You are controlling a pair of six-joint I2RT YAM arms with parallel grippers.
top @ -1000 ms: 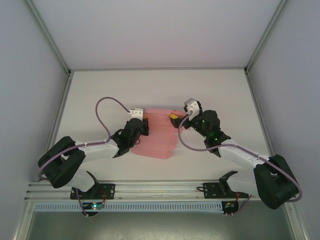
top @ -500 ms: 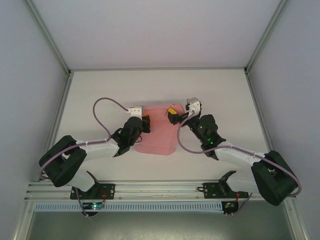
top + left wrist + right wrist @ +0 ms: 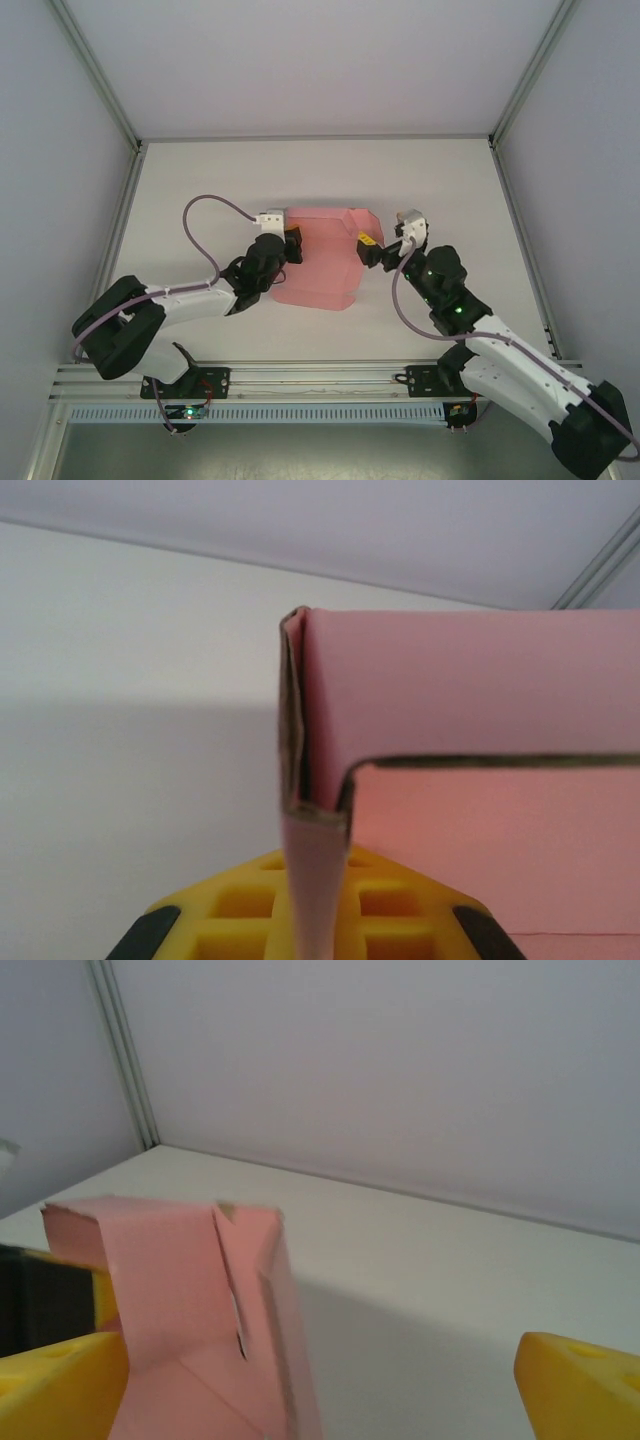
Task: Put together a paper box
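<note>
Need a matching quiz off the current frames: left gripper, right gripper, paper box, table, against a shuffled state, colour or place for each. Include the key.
1. left gripper
2. right gripper
3. paper box
4. table

A. open, at the box's right side
B. white, under the box
C. shut on the box's left edge
D. pink, partly folded, between the two grippers

Pairs: 1-C, 2-A, 3-D, 4-B

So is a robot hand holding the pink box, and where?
The left gripper pinches the paper box by its folded left edge. The right gripper is open beside it, holding nothing.
</note>
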